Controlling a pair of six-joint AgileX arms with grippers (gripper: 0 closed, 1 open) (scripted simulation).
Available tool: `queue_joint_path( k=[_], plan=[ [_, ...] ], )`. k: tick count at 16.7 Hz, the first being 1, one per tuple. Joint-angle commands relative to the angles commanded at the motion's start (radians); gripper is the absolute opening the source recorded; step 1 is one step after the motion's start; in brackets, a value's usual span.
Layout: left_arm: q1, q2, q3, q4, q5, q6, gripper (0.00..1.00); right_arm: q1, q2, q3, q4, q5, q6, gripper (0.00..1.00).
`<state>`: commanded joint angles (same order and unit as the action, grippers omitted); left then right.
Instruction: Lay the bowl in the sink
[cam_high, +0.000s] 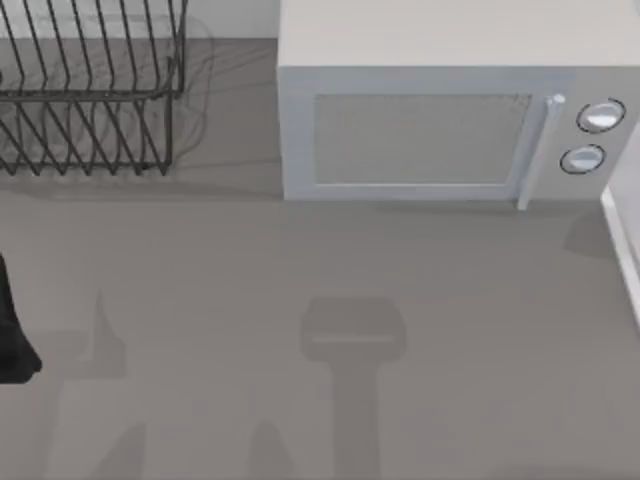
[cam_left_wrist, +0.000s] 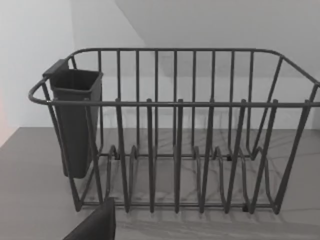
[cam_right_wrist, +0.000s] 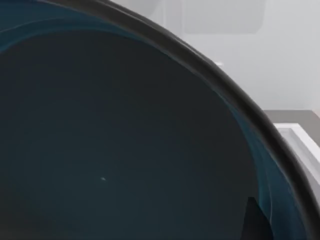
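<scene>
The bowl (cam_right_wrist: 125, 150) sits right up against the right wrist camera, glossy teal-blue inside with a darker centre and a thin dark rim. My right gripper (cam_right_wrist: 277, 226) is shut on the bowl's edge, and one dark fingertip (cam_right_wrist: 254, 220) shows inside the wall. Just past the bowl's rim lies a white raised edge of the sink (cam_right_wrist: 296, 136), which also runs along the table's right side as the sink (cam_high: 626, 240). My left arm (cam_high: 12, 340) is parked at the table's left edge, and a dark part of the left gripper (cam_left_wrist: 95, 226) faces the dish rack.
A dark wire dish rack (cam_high: 90, 90) stands at the back left, with a dark cutlery cup (cam_left_wrist: 75, 122) hung on one end. A white microwave (cam_high: 440, 110) with its door shut stands at the back, right of centre. The grey tabletop (cam_high: 300, 300) carries arm shadows.
</scene>
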<state>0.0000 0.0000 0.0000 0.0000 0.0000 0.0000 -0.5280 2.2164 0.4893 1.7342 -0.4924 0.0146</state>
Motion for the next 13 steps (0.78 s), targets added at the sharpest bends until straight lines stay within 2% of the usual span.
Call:
queue_joint_path(
  k=[13],
  plan=[
    [0.000,0.000,0.000,0.000,0.000,0.000,1.00,0.000,0.000,0.000,0.000,0.000,0.000,0.98]
  ],
)
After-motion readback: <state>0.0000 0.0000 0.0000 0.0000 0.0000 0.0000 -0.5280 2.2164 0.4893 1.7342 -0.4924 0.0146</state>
